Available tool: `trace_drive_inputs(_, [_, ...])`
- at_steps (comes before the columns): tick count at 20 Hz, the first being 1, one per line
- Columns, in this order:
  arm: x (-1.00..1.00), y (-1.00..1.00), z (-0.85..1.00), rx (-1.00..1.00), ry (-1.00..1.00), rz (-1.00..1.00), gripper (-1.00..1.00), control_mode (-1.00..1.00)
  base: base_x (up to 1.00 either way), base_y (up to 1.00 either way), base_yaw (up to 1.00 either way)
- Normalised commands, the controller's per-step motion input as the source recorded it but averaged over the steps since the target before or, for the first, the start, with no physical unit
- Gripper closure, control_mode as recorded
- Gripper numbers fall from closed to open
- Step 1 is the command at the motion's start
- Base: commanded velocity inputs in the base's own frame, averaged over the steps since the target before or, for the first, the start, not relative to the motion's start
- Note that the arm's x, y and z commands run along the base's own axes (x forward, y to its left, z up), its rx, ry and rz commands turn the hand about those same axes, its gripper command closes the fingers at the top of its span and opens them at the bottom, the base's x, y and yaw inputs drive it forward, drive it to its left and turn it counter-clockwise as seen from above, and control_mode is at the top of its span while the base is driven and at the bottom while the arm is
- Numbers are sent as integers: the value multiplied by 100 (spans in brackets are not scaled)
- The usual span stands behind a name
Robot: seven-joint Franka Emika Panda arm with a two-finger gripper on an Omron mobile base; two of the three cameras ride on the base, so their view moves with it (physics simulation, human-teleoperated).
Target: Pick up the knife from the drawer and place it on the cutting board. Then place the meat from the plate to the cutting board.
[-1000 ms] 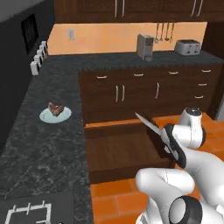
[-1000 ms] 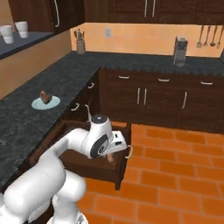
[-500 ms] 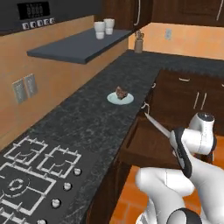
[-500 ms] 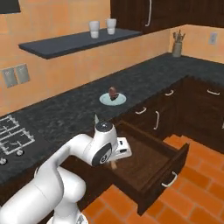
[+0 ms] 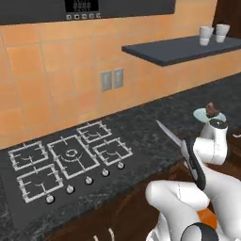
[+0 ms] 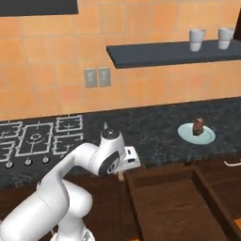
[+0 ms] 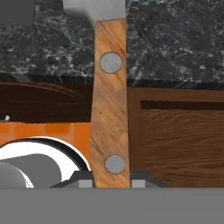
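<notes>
Gripper [image 7: 112, 183] clamped tight on knife [image 7: 110, 100] handle end; blade extends away over dark countertop [image 7: 175, 39]. Handle wooden, two rivets; blade silvery.

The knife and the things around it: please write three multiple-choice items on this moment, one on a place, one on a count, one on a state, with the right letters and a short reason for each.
1. Where is the meat?
A. on the pale plate on the dark counter
B. inside the open drawer
C. on the hob

2. How many white cups stand on the wall shelf?
A. one
B. two
C. four

3. In what state is the gripper?
A. open and empty
B. shut on the knife
C. shut on the plate

Right letters:
1. A: the right base view shows the brown piece on the plate, on the counter behind the open drawer.
2. B: both base views show two cups side by side.
3. B: in the hand view the wooden handle rises from between the jaws, and in the left base view the blade points up over the dark counter.
</notes>
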Motion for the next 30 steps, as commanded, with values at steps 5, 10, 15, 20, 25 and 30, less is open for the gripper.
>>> trace_drive_inputs(5, [0, 0, 0, 0, 0, 0, 100, 100, -31, 24, 86])
trace_drive_inputs(10, [0, 0, 0, 0, 0, 0, 100, 100, -72, 100, 44])
trace_drive_inputs(15, [0, 0, 0, 0, 0, 0, 100, 100, -48, 100, 28])
trace_drive_inputs(20, [0, 0, 0, 0, 0, 0, 100, 100, -10, 100, 15])
trace_drive_inputs(25, [0, 0, 0, 0, 0, 0, 100, 100, 40, 100, 1])
trace_drive_inputs(30, [0, 0, 0, 0, 0, 0, 100, 100, 86, 49, -18])
